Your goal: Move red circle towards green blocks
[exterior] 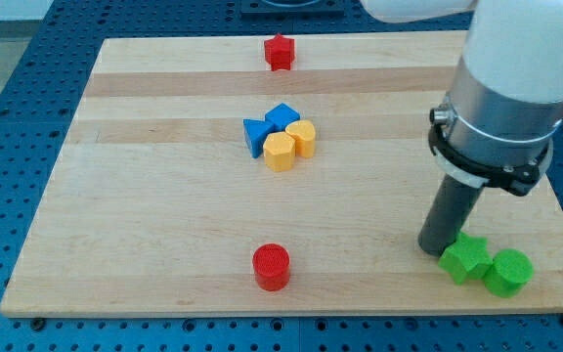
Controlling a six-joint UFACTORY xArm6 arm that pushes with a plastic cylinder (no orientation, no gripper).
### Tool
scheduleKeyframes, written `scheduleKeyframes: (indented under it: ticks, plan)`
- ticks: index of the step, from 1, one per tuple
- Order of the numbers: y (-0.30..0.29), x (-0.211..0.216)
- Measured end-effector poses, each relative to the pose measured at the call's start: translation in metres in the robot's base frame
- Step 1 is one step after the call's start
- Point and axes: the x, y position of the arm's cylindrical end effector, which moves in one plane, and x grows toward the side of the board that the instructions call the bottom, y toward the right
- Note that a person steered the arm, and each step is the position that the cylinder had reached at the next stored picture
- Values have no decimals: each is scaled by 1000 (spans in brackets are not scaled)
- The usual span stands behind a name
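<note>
Red circle (271,266), one, view's bottom centre; two green blocks (484,264) bottom right; my tip (435,247) touching green star (465,257), holding nothing.

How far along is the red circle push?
Done: nothing visible yet; the red circle sits near the view's bottom centre, well left of the green star and green circle.
In hand: my tip stands beside the green star, far from the red circle.
Left: get behind the circle's left side and push it rightward.
</note>
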Motion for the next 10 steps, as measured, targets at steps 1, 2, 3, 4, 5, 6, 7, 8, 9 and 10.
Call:
scheduleKeyframes:
  ticks: [1,2,3,4,5,6,7,8,9,10]
  plan:
    - [2,-1]
    - [-16,-26]
    - [-73,-34]
    - [-131,-55]
    - [-199,-45]
    - [-253,-13]
    - [-257,24]
    - [-211,28]
    - [-166,26]
    - [-127,26]
